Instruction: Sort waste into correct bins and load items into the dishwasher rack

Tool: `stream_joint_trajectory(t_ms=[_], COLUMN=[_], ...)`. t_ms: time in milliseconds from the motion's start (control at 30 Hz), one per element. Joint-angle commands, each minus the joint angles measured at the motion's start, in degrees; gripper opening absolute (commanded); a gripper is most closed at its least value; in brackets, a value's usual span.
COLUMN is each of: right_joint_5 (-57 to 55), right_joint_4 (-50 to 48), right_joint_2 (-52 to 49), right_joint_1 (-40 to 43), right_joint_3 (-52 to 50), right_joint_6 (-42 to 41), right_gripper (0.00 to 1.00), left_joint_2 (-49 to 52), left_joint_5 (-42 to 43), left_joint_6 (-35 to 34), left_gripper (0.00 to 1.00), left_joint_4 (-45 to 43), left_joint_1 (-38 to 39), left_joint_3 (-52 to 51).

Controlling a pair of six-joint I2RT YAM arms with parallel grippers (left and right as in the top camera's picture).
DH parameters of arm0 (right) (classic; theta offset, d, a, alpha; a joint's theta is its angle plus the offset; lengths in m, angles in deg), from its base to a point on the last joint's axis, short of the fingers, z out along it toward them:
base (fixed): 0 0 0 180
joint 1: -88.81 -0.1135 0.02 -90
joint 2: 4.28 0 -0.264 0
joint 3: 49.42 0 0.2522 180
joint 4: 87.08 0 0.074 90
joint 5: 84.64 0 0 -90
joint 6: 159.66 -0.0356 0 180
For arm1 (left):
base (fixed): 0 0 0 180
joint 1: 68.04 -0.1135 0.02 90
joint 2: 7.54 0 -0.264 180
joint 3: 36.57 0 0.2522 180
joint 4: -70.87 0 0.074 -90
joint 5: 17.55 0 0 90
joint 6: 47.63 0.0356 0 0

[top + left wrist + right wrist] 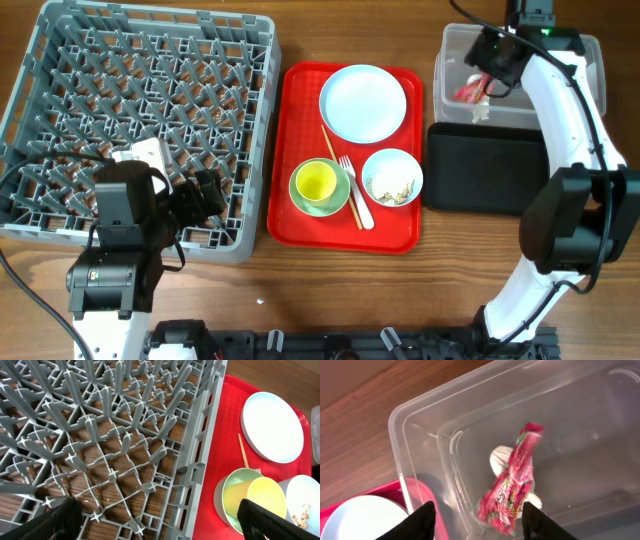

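The red-and-white snack wrapper [510, 482] is inside the clear tub [420, 435], blurred, with something white under it; it also shows in the overhead view [470, 90]. My right gripper [477, 522] is open just above the tub [455, 45], with the wrapper below its fingertips, not gripped. My left gripper [160, 522] is open and empty over the near right corner of the grey rack [60, 60]. On the red tray [300, 220] are the white plate [362, 102], a yellow cup [317, 182] in the green bowl [338, 200], a white bowl [392, 177] with food scraps, chopsticks [338, 170] and a fork [356, 195].
The black tray [485, 170] lies in front of the clear tub, right of the red tray. The rack [125, 435] holds nothing. Bare wooden table runs along the front edge.
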Motion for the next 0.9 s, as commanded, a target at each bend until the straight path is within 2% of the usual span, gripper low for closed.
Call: stream_joint_trajectory(t_ms=[0,33,100,233,333,433,467,600,700,867], right_joint_5=[4.35,6.73,14.01,15.96,18.34,19.32,17.35,8.22,7.63,9.35], right_joint_4=[2.58,4.96,12.28,26.99,27.63,23.63,22.32,15.08,10.08,3.98], right_joint_2=[7.50,9.70,14.47,22.43,30.27,35.80,35.85,30.03,23.39,11.06], right_joint_1=[-0.13,-0.13,-0.13,-0.13,-1.31,-7.91,-10.38,-22.51,-26.60,-29.24], right_joint_3=[0.96,0.96,0.94,-1.40,-11.69,-21.49,-22.95,-25.44,-25.44,-25.44], right_joint_6=[5.97,6.71,13.68,11.37,12.63,14.71,14.01,1.27,-6.43,-12.52], right_gripper=[0.75,0.79,0.82,0.82,0.82,0.83,0.83,0.82,0.82,0.82], left_joint_2=[0.02,0.02,0.02,0.02,0.02,0.02,0.02,0.02,0.02,0.02], left_joint_5=[0.70,0.70,0.68,0.70,0.70,0.70,0.70,0.70,0.70,0.70], left_joint_6=[0.31,0.31,0.31,0.31,0.31,0.31,0.31,0.28,0.28,0.28], left_gripper=[1.00,1.00,1.00,1.00,1.00,1.00,1.00,1.00,1.00,1.00], left_joint_4=[-0.17,-0.17,-0.17,-0.15,-0.15,-0.15,-0.15,-0.13,-0.13,-0.13], left_joint_1=[-0.04,-0.04,-0.04,-0.04,-0.04,-0.04,-0.04,-0.04,-0.04,-0.04], left_joint_3=[1.01,1.01,1.01,1.01,0.98,1.01,1.01,0.98,0.98,1.01])
